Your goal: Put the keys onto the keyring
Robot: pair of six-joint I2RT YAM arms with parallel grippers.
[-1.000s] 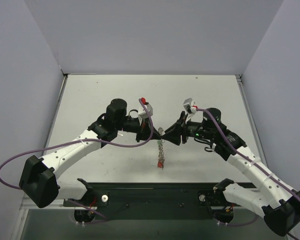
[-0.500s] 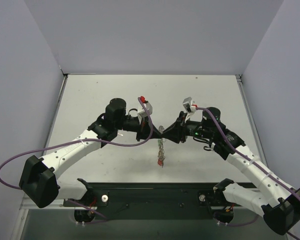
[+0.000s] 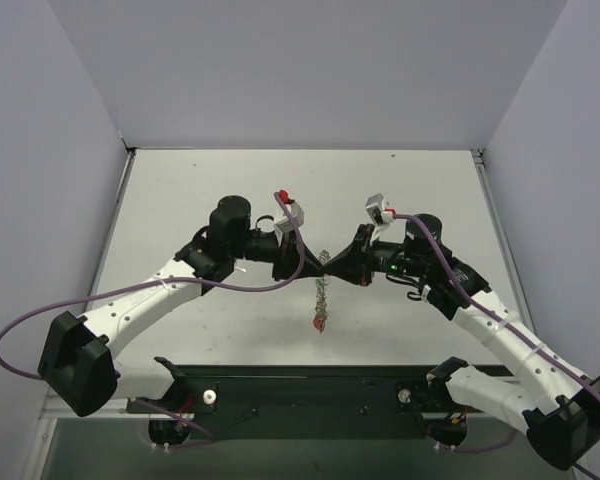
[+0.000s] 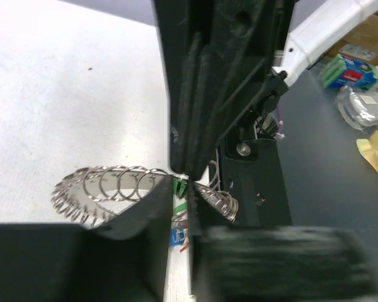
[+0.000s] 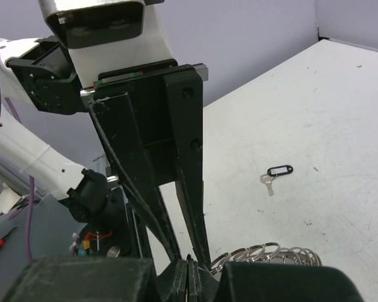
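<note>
The right pincer point(image 5: 188, 273) is clamped on the coiled keyring point(image 5: 271, 255), tip to tip with the left pincer point(image 4: 181, 196), whose grip I cannot tell, the ring hanging over the worktop point(image 3: 210, 180) with keys point(image 3: 322, 320) dangling at its low end

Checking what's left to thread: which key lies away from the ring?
The black-headed key, alone on the table. The green key and blue key are bunched at the coiled ring.
</note>
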